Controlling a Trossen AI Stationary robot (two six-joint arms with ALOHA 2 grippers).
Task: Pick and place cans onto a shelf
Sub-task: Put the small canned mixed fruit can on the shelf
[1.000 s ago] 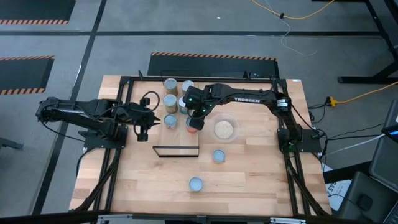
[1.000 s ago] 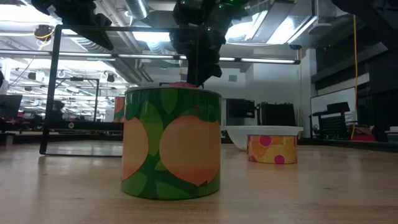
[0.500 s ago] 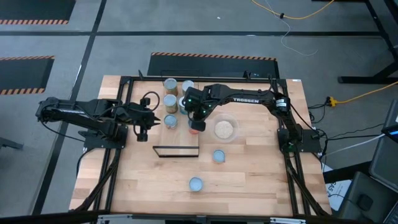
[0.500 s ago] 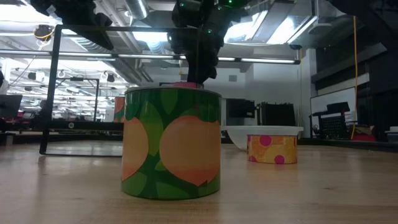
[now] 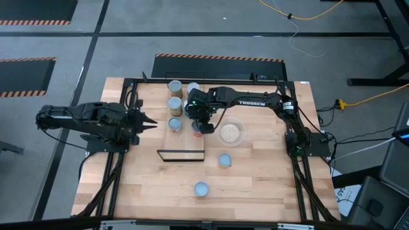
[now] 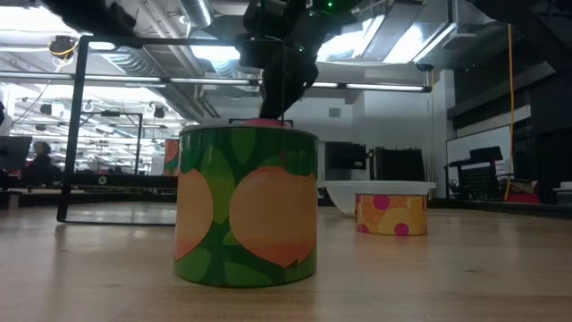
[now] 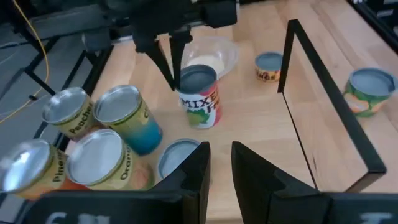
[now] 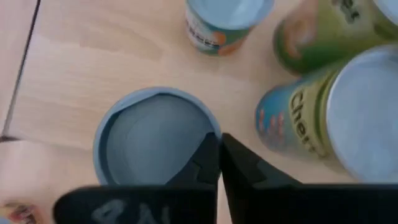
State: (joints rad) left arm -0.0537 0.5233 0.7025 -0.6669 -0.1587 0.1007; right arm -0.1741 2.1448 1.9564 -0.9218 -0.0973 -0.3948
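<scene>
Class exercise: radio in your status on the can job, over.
Right tool shut, tips at rim of the red can. Left tool slightly open, beside the can cluster. Bowl close beside the red can; shelf nearby.

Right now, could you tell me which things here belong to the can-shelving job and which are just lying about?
For the job:
- cans
- shelf
- right gripper, shut over the red can
- left gripper, open beside the cans

Lying about:
- bowl
</scene>
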